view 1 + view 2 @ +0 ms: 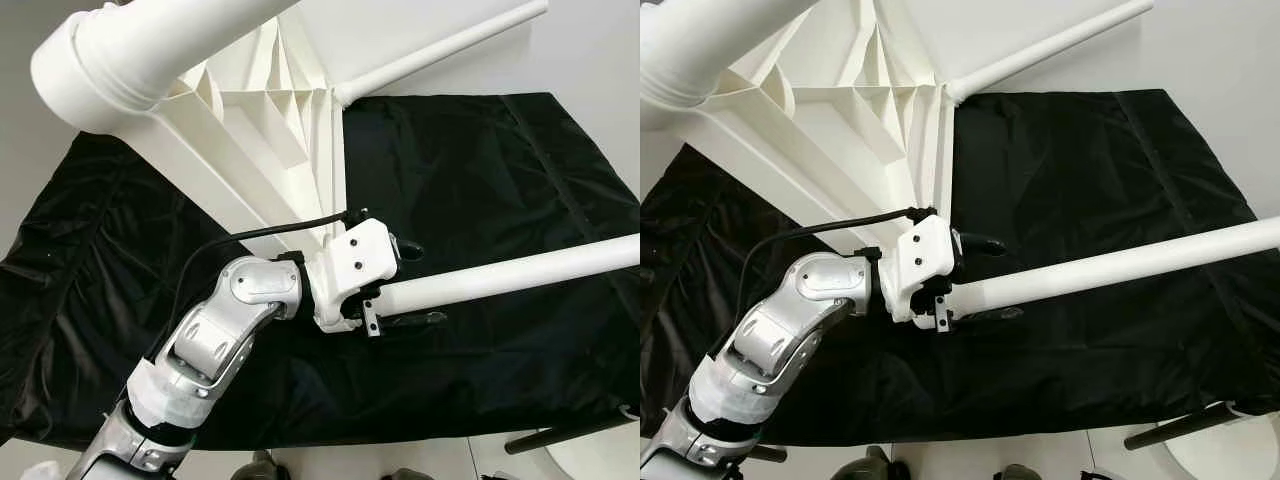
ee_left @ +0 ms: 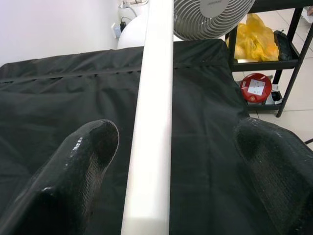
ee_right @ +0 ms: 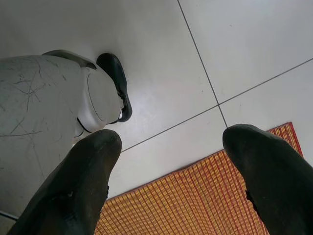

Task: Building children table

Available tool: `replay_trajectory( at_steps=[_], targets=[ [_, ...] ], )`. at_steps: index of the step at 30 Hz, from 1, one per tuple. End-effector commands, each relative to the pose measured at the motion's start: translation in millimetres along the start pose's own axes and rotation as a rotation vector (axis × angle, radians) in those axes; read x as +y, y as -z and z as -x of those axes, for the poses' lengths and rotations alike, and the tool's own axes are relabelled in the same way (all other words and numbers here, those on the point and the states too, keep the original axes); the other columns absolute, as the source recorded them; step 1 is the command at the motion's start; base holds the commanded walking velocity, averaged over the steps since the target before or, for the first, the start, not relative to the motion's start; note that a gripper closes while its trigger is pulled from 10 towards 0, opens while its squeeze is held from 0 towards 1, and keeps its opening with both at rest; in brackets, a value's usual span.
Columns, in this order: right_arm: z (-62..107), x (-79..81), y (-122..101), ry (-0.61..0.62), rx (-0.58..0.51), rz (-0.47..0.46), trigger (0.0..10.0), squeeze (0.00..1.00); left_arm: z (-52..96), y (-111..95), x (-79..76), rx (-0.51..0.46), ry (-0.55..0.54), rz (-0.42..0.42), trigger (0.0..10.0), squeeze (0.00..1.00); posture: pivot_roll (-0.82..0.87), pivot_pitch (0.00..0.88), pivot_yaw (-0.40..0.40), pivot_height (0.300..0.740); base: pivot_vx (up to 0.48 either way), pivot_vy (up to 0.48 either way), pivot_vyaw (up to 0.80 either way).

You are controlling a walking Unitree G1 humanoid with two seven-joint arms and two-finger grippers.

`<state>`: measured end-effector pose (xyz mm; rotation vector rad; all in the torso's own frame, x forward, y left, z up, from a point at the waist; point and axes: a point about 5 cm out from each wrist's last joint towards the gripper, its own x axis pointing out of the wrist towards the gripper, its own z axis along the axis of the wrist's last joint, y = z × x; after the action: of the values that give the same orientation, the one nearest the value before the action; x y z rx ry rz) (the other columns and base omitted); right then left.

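Note:
The white plastic children's table [image 1: 260,130] stands tilted with its ribbed underside toward me, over a black cloth [image 1: 480,170]. One leg [image 1: 440,50] sticks out of it at the back, and another [image 1: 130,50] looms close at the upper left. A white leg fixed to the table's near corner stretches across the cloth to the right. My left gripper [image 1: 408,285] straddles its near end, open. In the left wrist view the leg [image 2: 154,122] runs between the two black fingers [image 2: 88,161] with a gap on each side. My right gripper [image 3: 172,137] hangs open over the floor.
Beyond the cloth's far end are a fan [image 2: 210,14] and a black shelf with a yellow bag [image 2: 254,36] and a red object [image 2: 257,88]. A black bar [image 1: 560,435] and a white round base [image 1: 600,455] sit at the front right. A red-yellow mat [image 3: 195,196] lies on the tiled floor.

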<state>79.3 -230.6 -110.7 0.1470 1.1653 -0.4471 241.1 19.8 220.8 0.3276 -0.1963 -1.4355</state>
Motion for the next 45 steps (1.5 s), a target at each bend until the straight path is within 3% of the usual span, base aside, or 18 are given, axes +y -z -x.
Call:
replay_trajectory(
  at_steps=[1,33,45],
  targets=[
    [2.4,12.9,15.9,-0.044,0.057,0.021,10.0,0.0,1.1,1.4,2.1,0.008,-0.01,0.004,10.0,0.0,0.04,0.061,0.123,0.74,0.0,0.0,0.0],
    [-1.1,4.3,-2.7,-0.039,0.024,0.095,10.0,0.0,2.3,-0.3,9.7,0.002,-0.094,-0.004,10.0,0.0,0.06,0.027,0.074,0.74,0.0,0.0,0.0],
    [-1.9,9.5,-8.7,-0.057,0.01,0.118,10.0,0.0,2.5,-0.9,12.3,-0.001,-0.117,-0.014,10.0,0.0,0.07,0.014,0.067,0.74,0.0,0.0,0.0]
  ],
)
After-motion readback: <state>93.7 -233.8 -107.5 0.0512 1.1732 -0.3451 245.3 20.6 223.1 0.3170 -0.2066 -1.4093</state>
